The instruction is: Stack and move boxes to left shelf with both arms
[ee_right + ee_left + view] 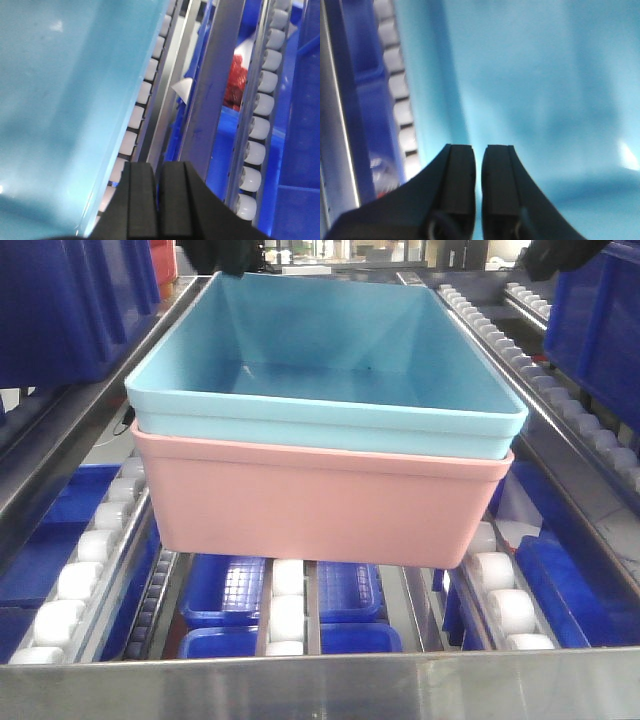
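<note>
Both pincers pressed together (empty): left [479, 185] over blue bin [545, 100], right [156, 200] just beside it.

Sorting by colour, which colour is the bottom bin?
Salmon pink bin, clearest in the front view.

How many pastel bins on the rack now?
2. The light blue bin sits nested in the pink bin, which rests on the roller rails. More could be hidden behind.
</note>
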Available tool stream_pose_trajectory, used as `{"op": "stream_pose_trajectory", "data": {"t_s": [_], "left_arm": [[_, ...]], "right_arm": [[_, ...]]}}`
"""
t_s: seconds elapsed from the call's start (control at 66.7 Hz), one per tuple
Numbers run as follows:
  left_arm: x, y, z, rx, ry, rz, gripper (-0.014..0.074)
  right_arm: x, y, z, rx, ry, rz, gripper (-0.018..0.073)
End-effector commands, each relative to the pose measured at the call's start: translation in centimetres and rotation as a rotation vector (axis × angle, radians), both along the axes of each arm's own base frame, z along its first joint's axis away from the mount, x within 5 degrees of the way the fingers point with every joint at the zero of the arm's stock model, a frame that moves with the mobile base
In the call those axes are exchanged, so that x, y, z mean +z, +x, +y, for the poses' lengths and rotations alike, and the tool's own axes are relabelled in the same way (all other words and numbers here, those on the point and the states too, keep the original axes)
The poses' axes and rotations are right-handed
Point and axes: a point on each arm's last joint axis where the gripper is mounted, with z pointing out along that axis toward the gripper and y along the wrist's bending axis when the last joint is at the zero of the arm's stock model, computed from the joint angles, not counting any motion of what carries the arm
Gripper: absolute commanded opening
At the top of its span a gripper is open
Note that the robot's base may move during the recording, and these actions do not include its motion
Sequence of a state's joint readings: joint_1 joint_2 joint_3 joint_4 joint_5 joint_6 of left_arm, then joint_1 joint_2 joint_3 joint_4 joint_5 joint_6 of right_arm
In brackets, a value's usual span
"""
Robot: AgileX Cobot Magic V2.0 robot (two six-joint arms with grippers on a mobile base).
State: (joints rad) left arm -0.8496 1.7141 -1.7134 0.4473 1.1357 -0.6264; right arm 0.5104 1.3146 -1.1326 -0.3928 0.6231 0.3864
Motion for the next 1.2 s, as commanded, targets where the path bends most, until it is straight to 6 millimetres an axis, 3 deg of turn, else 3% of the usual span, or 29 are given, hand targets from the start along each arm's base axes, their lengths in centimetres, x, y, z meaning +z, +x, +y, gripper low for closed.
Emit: {"op": "stream_pose_trajectory", "data": {"t_s": [0.0, 0.345, 0.465, 0.63, 0.87, 1.185], "left_arm": [[3.4, -2.0, 1.1, -0.049, -0.087, -0.131, 0.0019], [2.1, -8.4, 4.2, -0.302, -0.290, -0.289, 0.0019], [1.5, -10.8, 5.2, -0.393, -0.352, -0.342, 0.0018], [-0.9, -13.2, 6.3, -0.481, -0.367, -0.340, 0.0018], [-3.7, -14.1, 6.4, -0.553, -0.354, -0.329, 0.0018], [-3.9, -14.1, 6.5, -0.544, -0.338, -0.318, 0.0017]], "right_arm": [[2.5, -1.1, -0.6, 0.034, 0.051, -0.149, 0.0055], [4.2, -6.5, -3.2, 0.063, 0.142, -0.295, 0.0055], [3.9, -9.2, -4.4, 0.086, 0.178, -0.359, 0.0055], [2.1, -12.4, -6.0, 0.112, 0.213, -0.422, 0.0055], [-1.2, -14.7, -7.1, 0.134, 0.223, -0.438, 0.0055], [-1.4, -14.7, -7.0, 0.140, 0.225, -0.441, 0.0055]]}}
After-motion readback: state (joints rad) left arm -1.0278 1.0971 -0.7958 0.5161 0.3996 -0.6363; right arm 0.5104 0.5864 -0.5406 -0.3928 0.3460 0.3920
